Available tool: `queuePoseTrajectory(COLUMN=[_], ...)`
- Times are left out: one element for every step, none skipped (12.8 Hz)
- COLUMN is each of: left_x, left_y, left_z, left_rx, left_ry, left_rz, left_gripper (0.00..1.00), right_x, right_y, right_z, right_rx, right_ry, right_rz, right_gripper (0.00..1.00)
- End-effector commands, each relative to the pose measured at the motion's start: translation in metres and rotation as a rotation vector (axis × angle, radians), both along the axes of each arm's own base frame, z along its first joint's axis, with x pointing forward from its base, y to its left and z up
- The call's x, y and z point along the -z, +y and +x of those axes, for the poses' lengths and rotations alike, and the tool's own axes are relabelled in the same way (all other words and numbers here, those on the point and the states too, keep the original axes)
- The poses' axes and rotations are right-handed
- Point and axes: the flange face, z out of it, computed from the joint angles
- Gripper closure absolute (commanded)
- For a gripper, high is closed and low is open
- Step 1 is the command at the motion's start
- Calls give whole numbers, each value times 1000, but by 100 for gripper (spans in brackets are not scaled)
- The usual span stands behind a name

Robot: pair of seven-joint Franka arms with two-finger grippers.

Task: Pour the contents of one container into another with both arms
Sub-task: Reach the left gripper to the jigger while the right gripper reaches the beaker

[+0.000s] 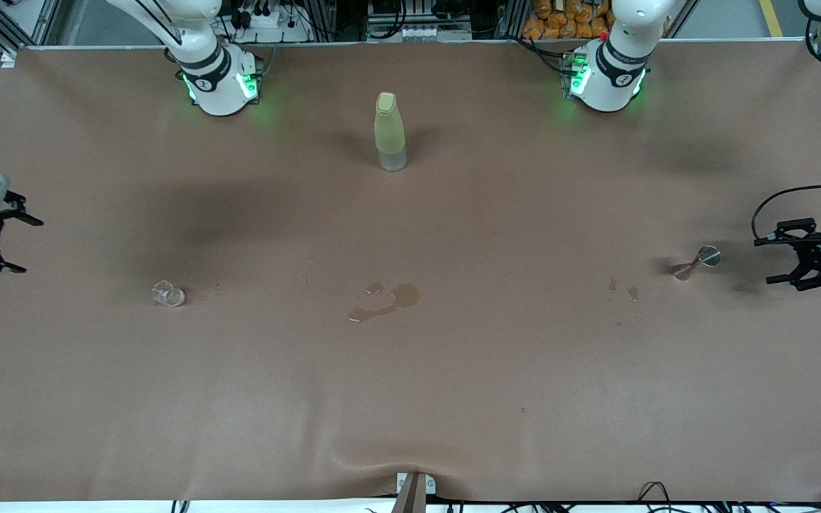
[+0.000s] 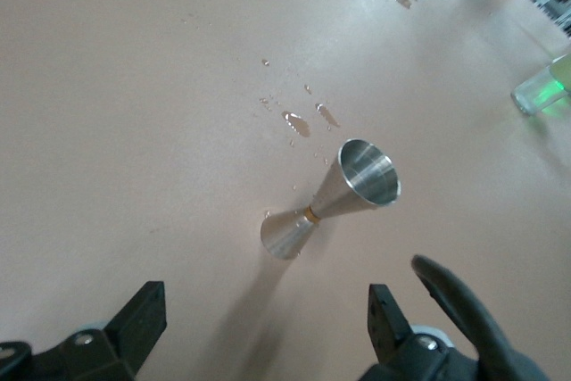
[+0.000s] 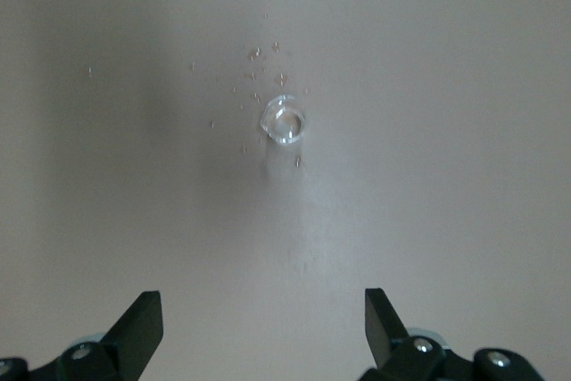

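Observation:
A small clear glass point(image 1: 168, 293) point(image 3: 283, 122) stands on the brown table toward the right arm's end. My right gripper point(image 1: 31, 246) point(image 3: 260, 310) hangs open and empty above that end of the table, apart from the glass. A steel double-cone jigger point(image 1: 695, 262) point(image 2: 330, 198) stands toward the left arm's end. Close beside it, without touching, my left gripper point(image 1: 762, 261) point(image 2: 265, 310) is open and empty, its jaws spread wide. A tall yellow-green bottle point(image 1: 390, 132) with its cap on stands mid-table between the arm bases.
A brown puddle point(image 1: 385, 301) lies mid-table, nearer to the front camera than the bottle. Small drops point(image 1: 622, 288) point(image 2: 299, 122) dot the cloth beside the jigger, and more lie around the glass. The cloth wrinkles at the front edge point(image 1: 410, 456).

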Motion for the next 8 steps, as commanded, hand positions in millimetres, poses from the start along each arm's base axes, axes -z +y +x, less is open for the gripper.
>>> queuePoseTrajectory(left_x=[23,37,43,47,55,66,75,76], left_y=[-6,-9,-10,-12,-16,-23,-27,-28], left_z=[3,0,-1,-1,-2,-7,-11,-13], left_rx=[17,22,26,28,41,66,86,99], left_ry=[-73,-100,-107,-100,-99,-94,-96,-106], left_rz=[-101,-144,-154,-160,-179,-221,-254,-264], left_gripper=[0,0,0,0,0,0,0,0], right_x=[39,55,72,88,101,116,130,144], right_y=[-11,-14,-17,-18,-20,-23,-25,-29], right_z=[6,8,9,10,10,10,10,9], right_rx=[-26,-35,-41,-48,-51,-49,-42,-29], right_ry=[-18,-24,-33,-41,-52,-60,-76,-94], right_rz=[105,141,187,229,270,306,346,386], right_gripper=[0,0,0,0,0,0,0,0])
